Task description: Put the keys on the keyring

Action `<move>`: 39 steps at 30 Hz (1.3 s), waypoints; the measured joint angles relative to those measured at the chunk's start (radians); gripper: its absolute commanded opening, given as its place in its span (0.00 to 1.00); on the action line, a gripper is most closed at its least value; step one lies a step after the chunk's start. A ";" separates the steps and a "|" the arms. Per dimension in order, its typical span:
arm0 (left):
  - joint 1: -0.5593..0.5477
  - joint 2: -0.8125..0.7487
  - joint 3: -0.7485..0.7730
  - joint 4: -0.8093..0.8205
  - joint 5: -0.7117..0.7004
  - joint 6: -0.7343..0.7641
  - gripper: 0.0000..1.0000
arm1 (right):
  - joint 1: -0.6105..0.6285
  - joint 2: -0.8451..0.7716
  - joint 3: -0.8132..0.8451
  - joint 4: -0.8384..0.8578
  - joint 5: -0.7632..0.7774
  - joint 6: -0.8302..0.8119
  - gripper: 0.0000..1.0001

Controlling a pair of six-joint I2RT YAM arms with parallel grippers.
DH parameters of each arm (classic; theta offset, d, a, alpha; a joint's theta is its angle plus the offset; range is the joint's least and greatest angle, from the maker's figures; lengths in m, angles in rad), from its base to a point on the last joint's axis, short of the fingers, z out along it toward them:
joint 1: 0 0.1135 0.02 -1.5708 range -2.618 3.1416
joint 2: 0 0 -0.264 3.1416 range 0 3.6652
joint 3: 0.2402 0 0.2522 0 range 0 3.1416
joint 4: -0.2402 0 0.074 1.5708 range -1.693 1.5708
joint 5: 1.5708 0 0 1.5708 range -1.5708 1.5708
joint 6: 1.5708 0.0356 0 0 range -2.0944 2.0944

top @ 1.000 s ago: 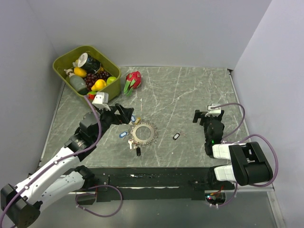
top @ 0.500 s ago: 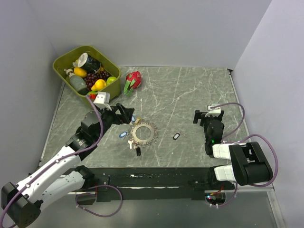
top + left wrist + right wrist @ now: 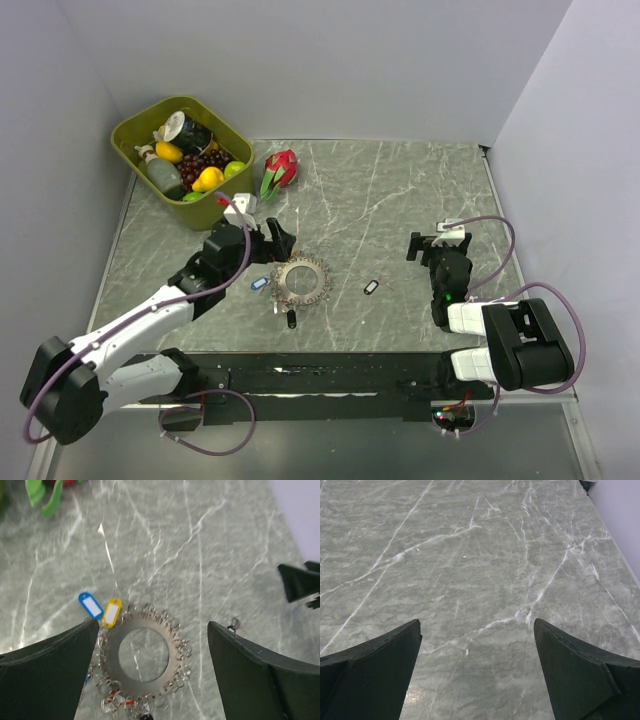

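The keyring (image 3: 303,282) lies flat on the marble table (image 3: 400,190), a toothed metal ring fringed with small rings. In the left wrist view it (image 3: 176,650) sits between and below my open fingers, with a blue tag (image 3: 90,604) and a yellow tag (image 3: 111,612) at its upper left and a red tag (image 3: 120,700) at its lower edge. A loose black-tagged key (image 3: 370,287) lies to the right of the ring. My left gripper (image 3: 278,243) hovers open and empty well above the table, near the ring. My right gripper (image 3: 425,243) is open and empty over bare marble (image 3: 480,580).
A green bin (image 3: 150,122) of fruit and bottles stands at the back left. A red dragon fruit (image 3: 282,168) lies beside it. A blue tag (image 3: 258,283) and a black tag (image 3: 291,319) lie at the ring's left and near side.
My left arm has swung right and forward, bringing its gripper over the far edge of the keyring. The right arm has not moved.
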 measured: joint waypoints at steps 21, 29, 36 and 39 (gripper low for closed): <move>0.001 0.060 0.046 -0.146 0.052 -0.072 0.97 | -0.007 0.000 0.002 -0.002 -0.014 0.000 1.00; 0.001 0.057 0.093 -0.184 0.055 -0.069 0.97 | -0.007 0.000 0.002 -0.002 -0.014 0.000 1.00; 0.001 0.045 0.100 -0.185 0.074 -0.069 0.96 | -0.007 0.000 0.002 -0.002 -0.015 0.000 1.00; 0.001 0.020 0.100 -0.186 0.078 -0.065 0.96 | -0.007 0.000 0.002 -0.002 -0.015 0.000 1.00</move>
